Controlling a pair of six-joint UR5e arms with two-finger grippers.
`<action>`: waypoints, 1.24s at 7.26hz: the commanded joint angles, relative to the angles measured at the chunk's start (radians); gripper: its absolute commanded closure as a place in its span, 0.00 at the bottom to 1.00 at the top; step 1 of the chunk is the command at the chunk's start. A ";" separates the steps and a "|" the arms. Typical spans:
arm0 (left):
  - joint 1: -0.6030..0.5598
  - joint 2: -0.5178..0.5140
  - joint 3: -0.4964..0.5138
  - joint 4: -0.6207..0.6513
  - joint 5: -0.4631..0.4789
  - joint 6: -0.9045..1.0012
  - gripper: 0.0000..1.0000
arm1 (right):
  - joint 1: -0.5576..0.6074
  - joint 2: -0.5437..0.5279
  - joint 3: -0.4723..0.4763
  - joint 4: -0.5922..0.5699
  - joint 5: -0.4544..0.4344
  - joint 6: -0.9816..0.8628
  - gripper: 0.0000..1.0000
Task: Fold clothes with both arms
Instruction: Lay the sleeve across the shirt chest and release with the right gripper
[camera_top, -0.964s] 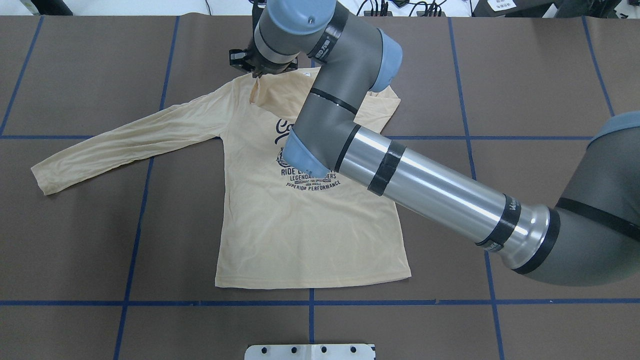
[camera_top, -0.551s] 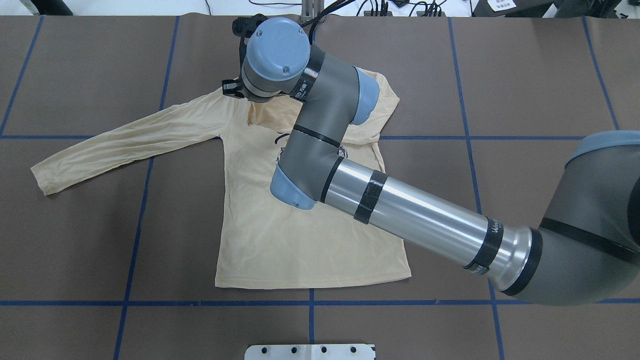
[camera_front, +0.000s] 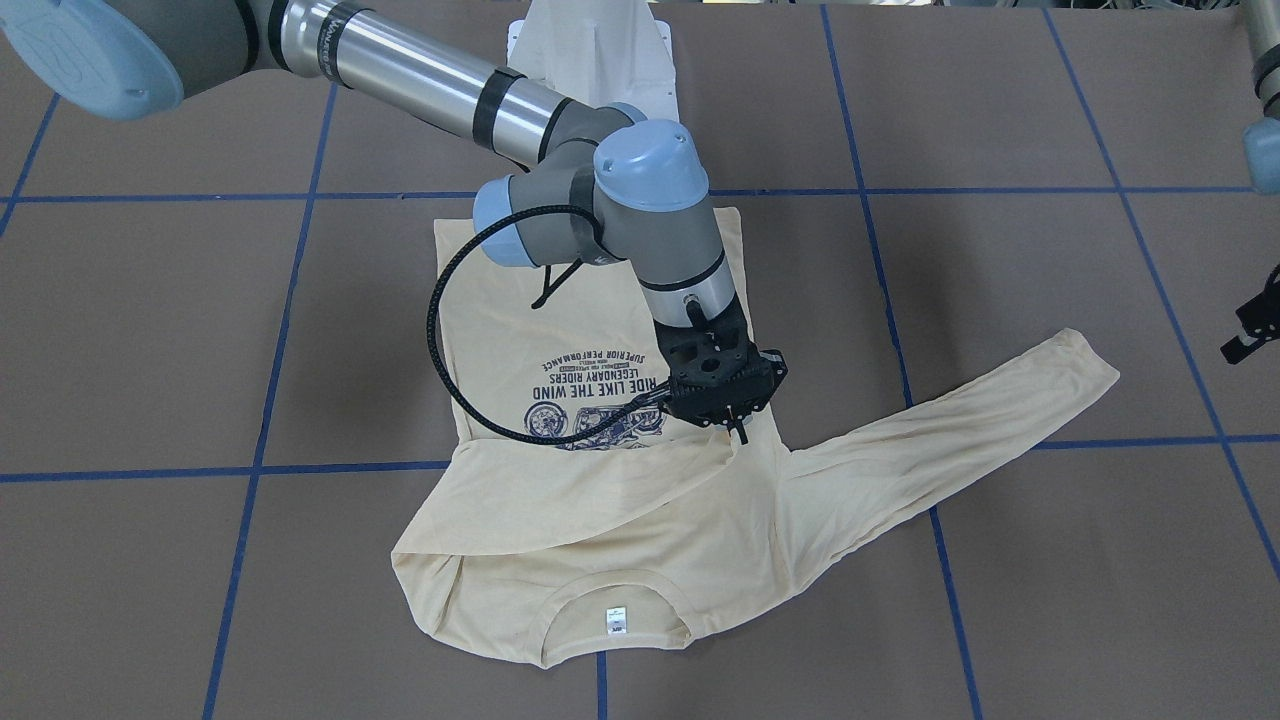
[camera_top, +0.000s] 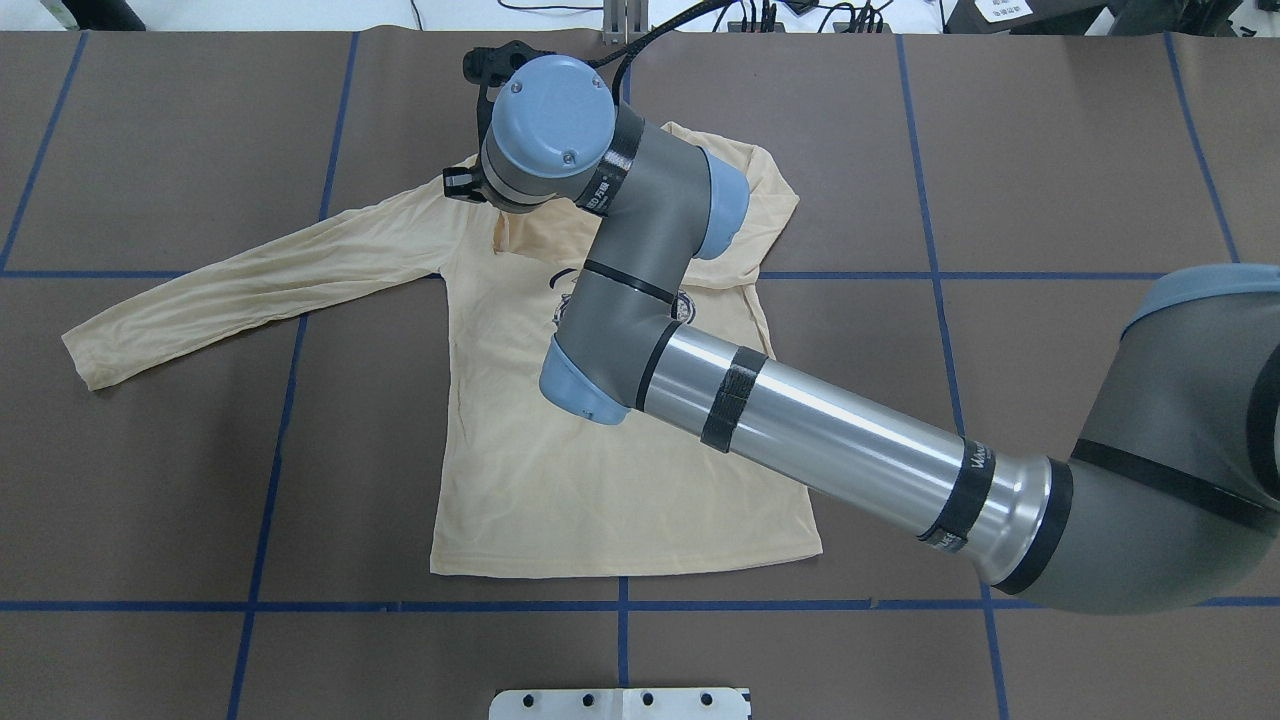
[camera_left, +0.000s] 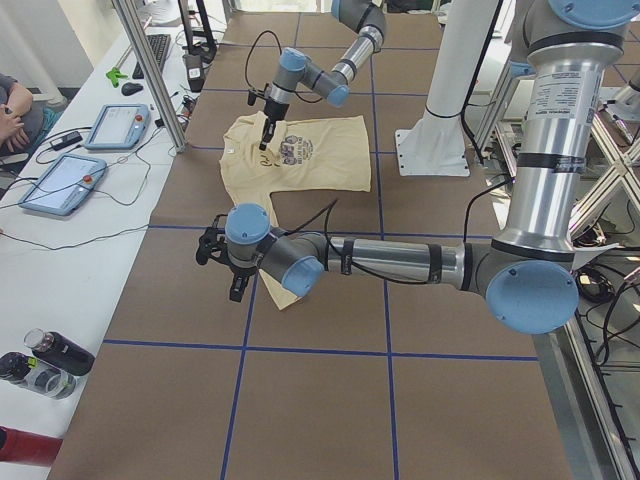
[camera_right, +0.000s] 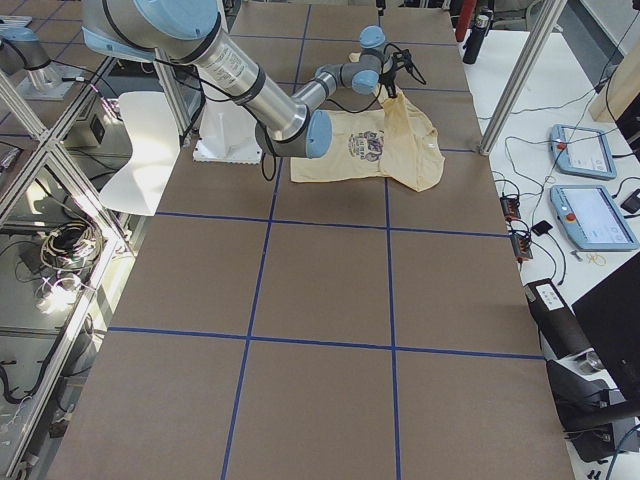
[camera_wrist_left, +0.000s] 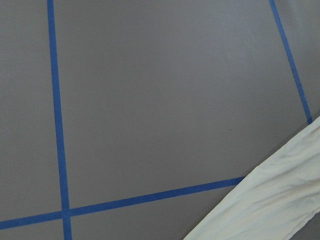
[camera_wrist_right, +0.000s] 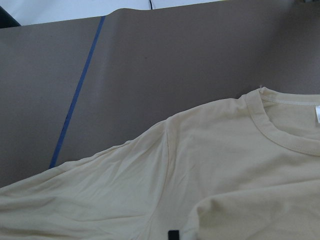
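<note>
The cream-yellow shirt (camera_top: 600, 480) lies print-up on the brown table, neck label (camera_front: 617, 620) toward the far side. Its right sleeve is folded across the chest. My right gripper (camera_front: 738, 428) is shut on that sleeve's end just above the cloth near the left shoulder; in the overhead view the wrist hides it. The right wrist view shows the collar (camera_wrist_right: 280, 130) and shoulder. The left sleeve (camera_top: 250, 280) stretches out flat. My left gripper (camera_front: 1250, 320) hangs beyond that sleeve's cuff (camera_wrist_left: 270, 205), apart from it; it is open.
Blue tape lines (camera_top: 270, 450) grid the brown mat. The white pedestal base (camera_front: 590, 50) stands at the robot's side. In the exterior left view, tablets (camera_left: 70, 170) and bottles (camera_left: 45, 360) sit on a side bench, where a person's hand (camera_left: 10, 100) rests.
My right arm has swung its wrist toward the robot and slightly left, carrying the sleeve end further across the shirt's chest. The rest of the shirt has not moved.
</note>
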 joint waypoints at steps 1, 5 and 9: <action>0.000 -0.007 0.007 0.000 0.000 0.000 0.00 | -0.007 0.024 -0.002 0.002 -0.038 0.156 0.02; 0.005 -0.023 0.007 -0.002 0.000 -0.040 0.00 | 0.009 0.016 0.024 -0.001 -0.019 0.174 0.01; 0.147 0.038 0.003 -0.292 0.193 -0.396 0.00 | 0.103 -0.189 0.321 -0.192 0.187 0.153 0.01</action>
